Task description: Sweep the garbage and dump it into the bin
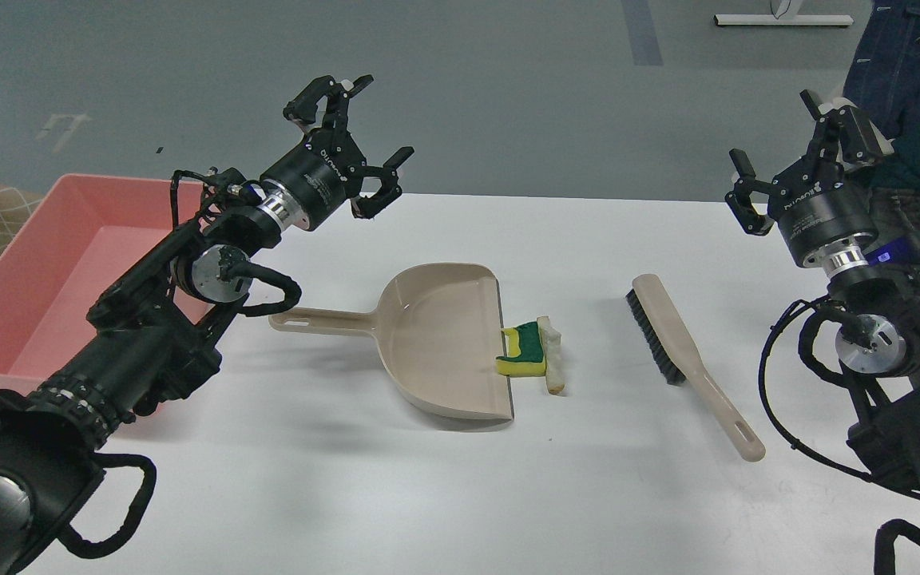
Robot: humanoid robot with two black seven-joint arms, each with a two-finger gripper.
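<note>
**Scraps at the dustpan's lip, both grippers raised and empty**

At frame centre the sponge point(522, 354) and bread point(553, 357) lie touching at the dustpan point(436, 339) lip. The brush point(688, 359) lies right of them. At left sits the bin point(45, 279). Left gripper point(368, 136) and right gripper point(779, 156) gape wide, empty.

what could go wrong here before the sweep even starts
The sponge piece and bread wedge lie right at the dustpan lip; a hard stroke with the brush may shove the unheld pan away. The bin sits at the table's left end behind the left arm, so a tilted carry could spill scraps.
</note>
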